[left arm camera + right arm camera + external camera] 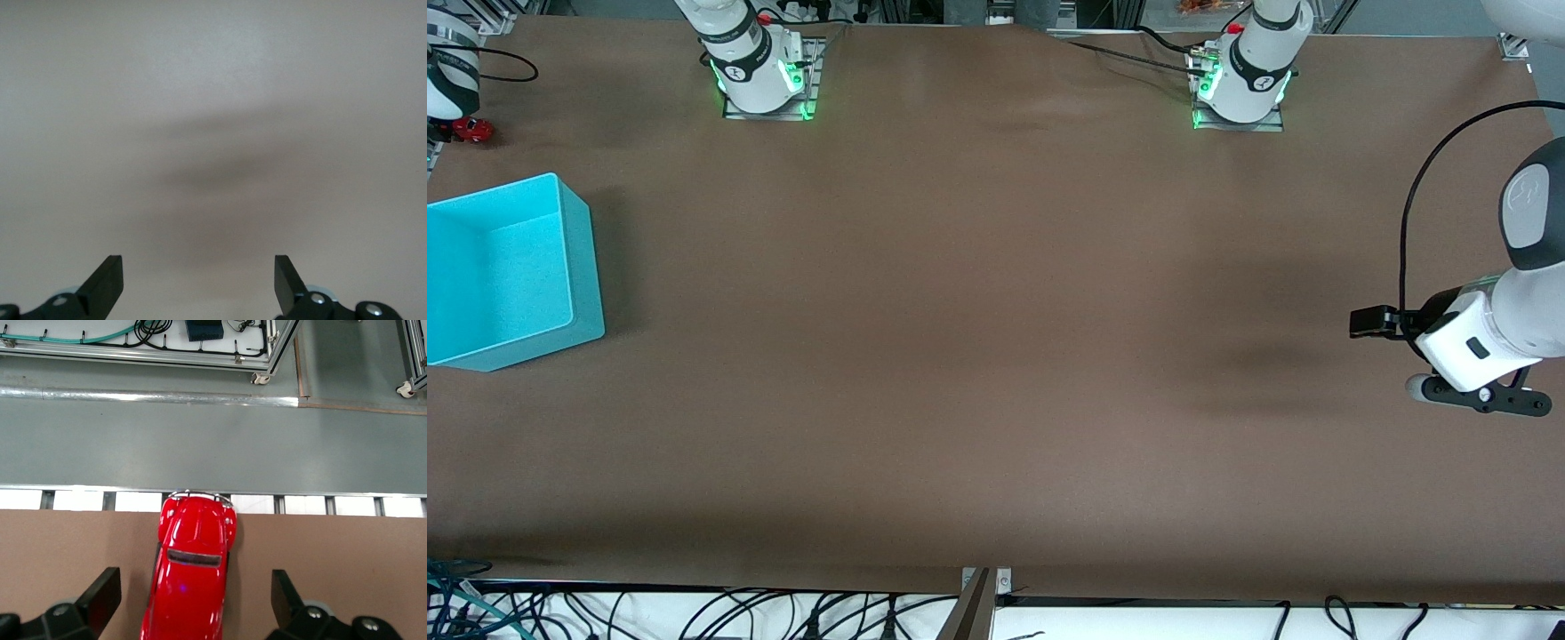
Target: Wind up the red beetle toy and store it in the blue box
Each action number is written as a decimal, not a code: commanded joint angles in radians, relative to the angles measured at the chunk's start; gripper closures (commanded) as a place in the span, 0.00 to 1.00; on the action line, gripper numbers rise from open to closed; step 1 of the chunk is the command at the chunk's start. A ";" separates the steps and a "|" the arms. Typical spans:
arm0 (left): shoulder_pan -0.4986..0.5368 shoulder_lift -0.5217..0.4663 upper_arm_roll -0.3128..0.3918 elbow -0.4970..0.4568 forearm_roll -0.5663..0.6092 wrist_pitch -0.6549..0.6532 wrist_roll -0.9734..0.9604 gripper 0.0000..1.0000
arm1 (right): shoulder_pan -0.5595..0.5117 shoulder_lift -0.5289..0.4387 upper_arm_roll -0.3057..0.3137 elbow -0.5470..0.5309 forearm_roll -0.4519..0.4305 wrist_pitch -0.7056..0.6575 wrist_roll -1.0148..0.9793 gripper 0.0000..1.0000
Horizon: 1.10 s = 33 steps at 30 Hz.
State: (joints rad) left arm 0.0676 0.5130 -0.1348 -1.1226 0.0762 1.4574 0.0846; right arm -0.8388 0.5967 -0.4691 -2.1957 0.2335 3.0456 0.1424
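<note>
The red beetle toy stands on the brown table at the right arm's end, close to the table's edge and farther from the front camera than the blue box. In the right wrist view the red beetle toy lies between the fingers of my right gripper, which is open, with a gap on each side of the car. My right gripper is mostly cut off by the front view's edge. At the left arm's end, my left gripper hangs open over bare table; my left gripper holds nothing.
The blue box is open-topped with nothing in it, and part of it is out of the front view. Both arm bases stand along the table's edge farthest from the front camera. Cables hang below the edge nearest to it.
</note>
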 commanded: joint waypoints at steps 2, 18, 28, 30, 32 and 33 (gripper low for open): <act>-0.006 -0.010 0.000 0.012 -0.021 -0.005 0.026 0.00 | -0.028 0.020 0.023 0.020 0.023 0.013 -0.020 0.00; -0.006 -0.010 -0.029 0.032 -0.023 -0.002 0.027 0.00 | -0.040 0.020 0.038 0.017 0.043 0.041 -0.012 0.88; -0.002 -0.010 -0.052 0.032 -0.042 -0.002 0.027 0.00 | -0.049 0.018 0.055 0.017 0.044 0.067 -0.006 1.00; -0.003 -0.010 -0.054 0.032 -0.042 -0.002 0.027 0.00 | -0.055 0.018 0.064 0.016 0.044 0.091 -0.006 1.00; -0.006 -0.010 -0.057 0.033 -0.044 -0.002 0.027 0.00 | -0.057 0.018 0.076 0.016 0.044 0.098 -0.006 1.00; -0.006 -0.010 -0.058 0.032 -0.044 -0.002 0.026 0.00 | -0.057 0.017 0.078 0.016 0.046 0.098 -0.006 1.00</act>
State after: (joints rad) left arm 0.0629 0.5105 -0.1903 -1.0986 0.0553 1.4576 0.0888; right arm -0.8701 0.6074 -0.4316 -2.1900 0.2552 3.1076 0.1444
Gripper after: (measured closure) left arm 0.000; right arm 0.542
